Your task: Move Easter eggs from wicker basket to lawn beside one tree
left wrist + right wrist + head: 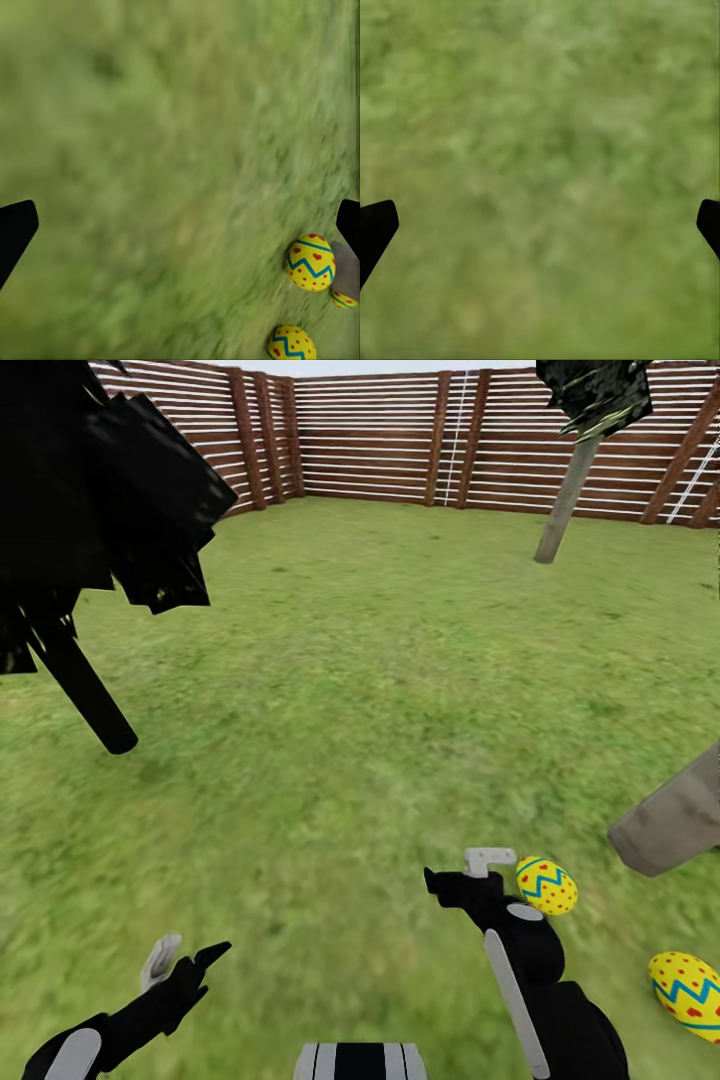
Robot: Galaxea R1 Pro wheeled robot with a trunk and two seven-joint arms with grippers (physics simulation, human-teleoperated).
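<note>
Both pincers spread wide and empty above the lawn [360, 690].

The left pincer [185, 962] and right pincer [465, 872] are seen with fingers far apart, nothing held. Three Easter eggs [310, 262] are seen on the grass in the left wrist view. In the head view two eggs lie at 4 o'clock, near a pale trunk [672, 818].

A fenced garden: a wide lawn [380, 690] ringed by a brown slat fence [400, 435], with a pale-trunked tree [567, 495] and a dark tree [85, 530] on the grass.
</note>
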